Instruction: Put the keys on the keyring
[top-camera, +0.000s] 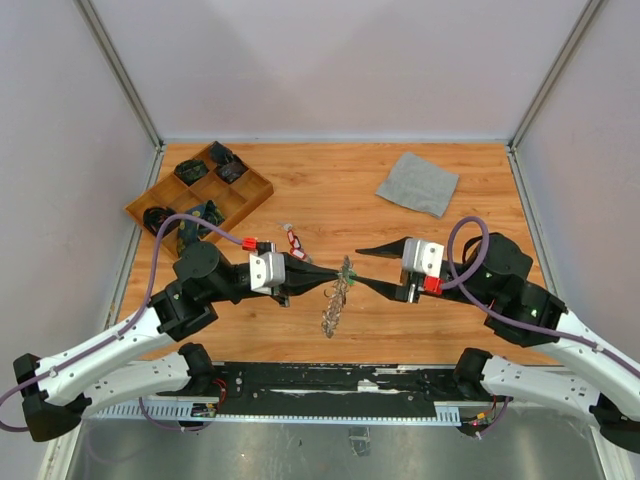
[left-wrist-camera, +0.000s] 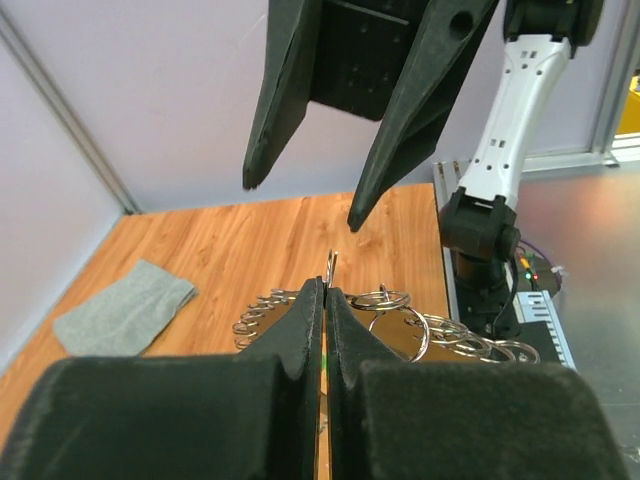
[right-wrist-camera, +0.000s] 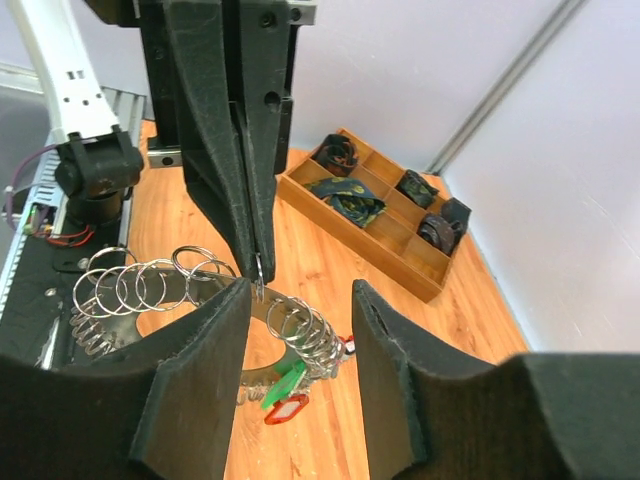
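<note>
Both arms pointed inward over the table, fingertips nearly meeting. The left gripper was clamped shut on a small loop at the rim of the keyring, which slanted down below the fingertips. The right gripper stood partly open and empty, its fingers beside the same rim on the opposite side. The right wrist view showed a key with a green tag on the ring. The top view showed another key lying loose just beyond the left gripper.
</note>
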